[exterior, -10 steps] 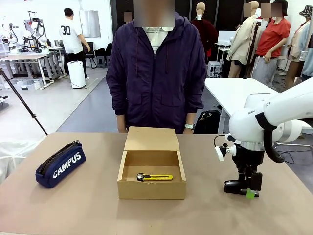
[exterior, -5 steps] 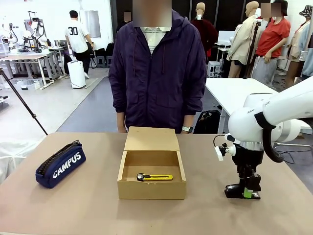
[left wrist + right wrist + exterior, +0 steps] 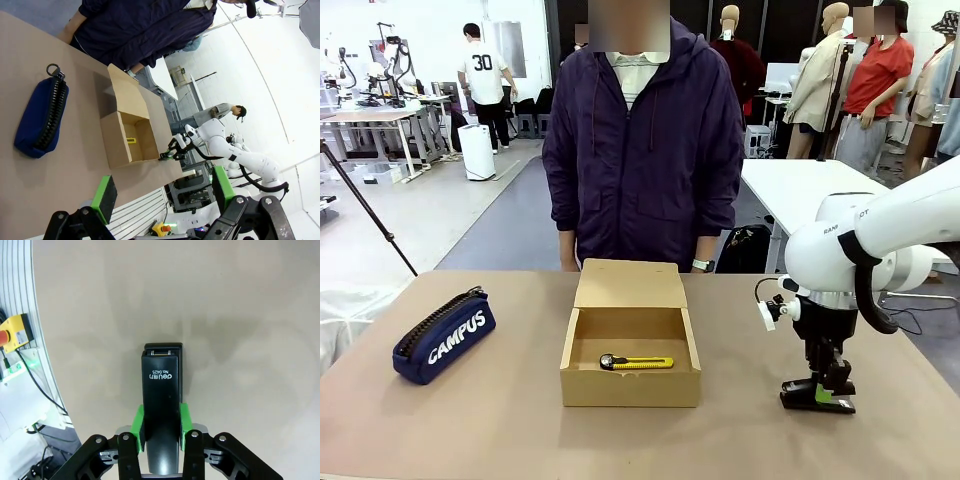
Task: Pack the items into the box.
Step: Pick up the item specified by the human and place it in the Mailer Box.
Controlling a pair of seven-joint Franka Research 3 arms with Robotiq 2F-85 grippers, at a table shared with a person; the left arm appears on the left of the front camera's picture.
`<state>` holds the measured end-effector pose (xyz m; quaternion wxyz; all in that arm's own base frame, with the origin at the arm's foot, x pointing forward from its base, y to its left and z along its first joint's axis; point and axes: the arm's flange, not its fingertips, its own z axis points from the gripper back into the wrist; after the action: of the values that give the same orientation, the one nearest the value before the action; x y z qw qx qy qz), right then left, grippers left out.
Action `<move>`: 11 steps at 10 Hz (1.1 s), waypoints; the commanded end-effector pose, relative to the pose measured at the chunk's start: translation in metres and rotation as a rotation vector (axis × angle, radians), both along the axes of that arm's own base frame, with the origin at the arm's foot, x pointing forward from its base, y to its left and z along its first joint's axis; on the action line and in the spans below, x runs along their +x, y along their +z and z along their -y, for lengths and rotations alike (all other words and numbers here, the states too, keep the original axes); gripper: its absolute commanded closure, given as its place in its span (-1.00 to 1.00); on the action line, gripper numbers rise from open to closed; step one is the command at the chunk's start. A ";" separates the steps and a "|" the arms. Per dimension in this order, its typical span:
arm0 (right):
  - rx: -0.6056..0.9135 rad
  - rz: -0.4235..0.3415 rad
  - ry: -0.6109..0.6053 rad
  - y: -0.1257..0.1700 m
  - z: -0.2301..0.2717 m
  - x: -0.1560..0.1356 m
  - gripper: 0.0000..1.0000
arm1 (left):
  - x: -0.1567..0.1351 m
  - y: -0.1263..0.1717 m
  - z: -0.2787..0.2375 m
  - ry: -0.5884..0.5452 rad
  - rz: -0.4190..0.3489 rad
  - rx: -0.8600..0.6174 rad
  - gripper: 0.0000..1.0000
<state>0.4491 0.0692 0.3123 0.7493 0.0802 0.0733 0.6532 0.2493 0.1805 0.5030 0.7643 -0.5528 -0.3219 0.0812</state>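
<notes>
At the left of the table [image 3: 500, 430] lies the navy pencil case [image 3: 445, 338] (still to be packed). The left gripper [image 3: 162, 187] hangs with its fingers spread and nothing between them, looking across the whole table from the left side, well apart from what remains to be packed.

In the middle sits the box [image 3: 630, 385], its flap lid standing up at the far side and its top open. The utility knife [image 3: 636, 362] is already inside, lying left to right close to the near wall, with bare floor on its far side.

At the right, the stapler [image 3: 817, 393] is at table level, and the right gripper [image 3: 825, 390] is clamped across its narrow width, green pads [image 3: 138, 426] pressed to both flanks. I cannot tell whether it has left the surface. Its long axis runs roughly left to right, the free end pointing toward the box. So the carry should go leftward and up over the box's right wall, and the right arm is plainly the nearer one.
</notes>
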 end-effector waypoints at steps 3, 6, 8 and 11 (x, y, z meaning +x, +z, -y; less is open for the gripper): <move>-0.021 0.039 -0.037 0.036 -0.002 0.003 1.00 | 0.000 0.002 0.000 0.000 0.019 -0.012 -1.00; -0.120 0.129 -0.197 0.142 -0.010 -0.002 1.00 | 0.000 0.002 0.000 0.000 0.019 -0.012 -1.00; -0.154 0.214 -0.257 0.177 -0.003 -0.001 1.00 | 0.000 0.002 0.000 0.000 0.019 -0.012 -1.00; -0.108 0.192 -0.224 0.179 -0.003 -0.007 1.00 | 0.000 0.002 0.000 0.000 0.019 -0.012 -1.00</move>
<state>0.4437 0.0682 0.4977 0.8302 -0.0169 0.0165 0.5569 0.2493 0.1805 0.5031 0.7643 -0.5528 -0.3219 0.0812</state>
